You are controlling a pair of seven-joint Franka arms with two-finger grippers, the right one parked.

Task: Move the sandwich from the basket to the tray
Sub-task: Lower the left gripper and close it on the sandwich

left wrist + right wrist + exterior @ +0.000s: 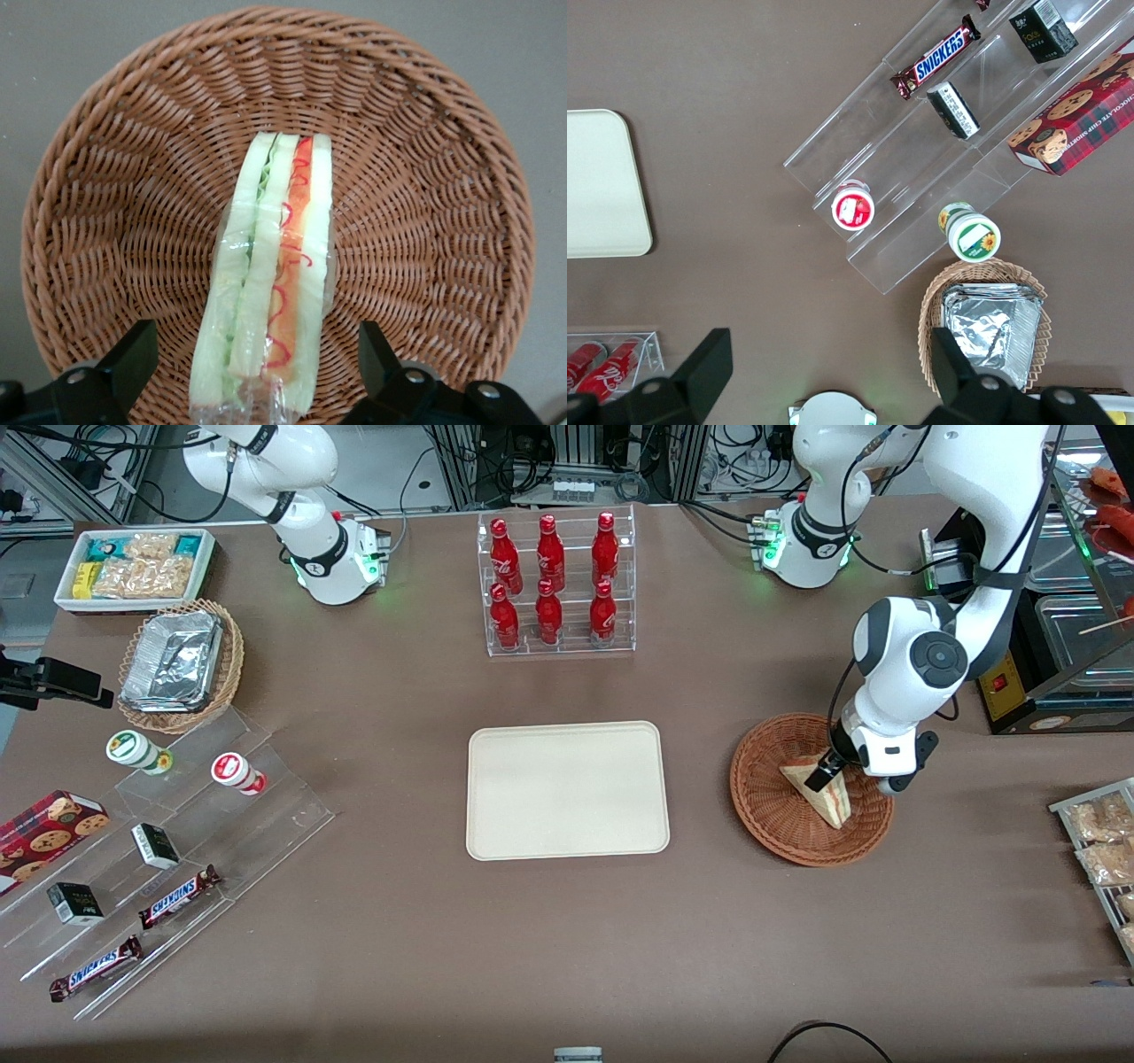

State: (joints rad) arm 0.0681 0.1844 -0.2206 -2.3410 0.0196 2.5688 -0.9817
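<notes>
The sandwich (819, 790) is a plastic-wrapped triangular wedge standing on edge in the round reddish-brown wicker basket (764, 815). My gripper (829, 772) is still above the basket, over the wedge's end farther from the front camera. In the left wrist view the sandwich (270, 266) shows pale bread with red, orange and green layers against the basket (115, 204). The gripper (254, 347) is open, one black finger on each side of the wedge, a gap at each. The cream tray (567, 790) lies bare at mid-table, toward the parked arm from the basket; its corner (598, 181) shows in the right wrist view.
A clear rack of red bottles (554, 584) stands farther from the front camera than the tray. A black appliance (1036, 682) and a rack of snack packets (1099, 841) flank the basket at the working arm's end. Stepped acrylic shelves with snacks (168, 841) sit at the parked arm's end.
</notes>
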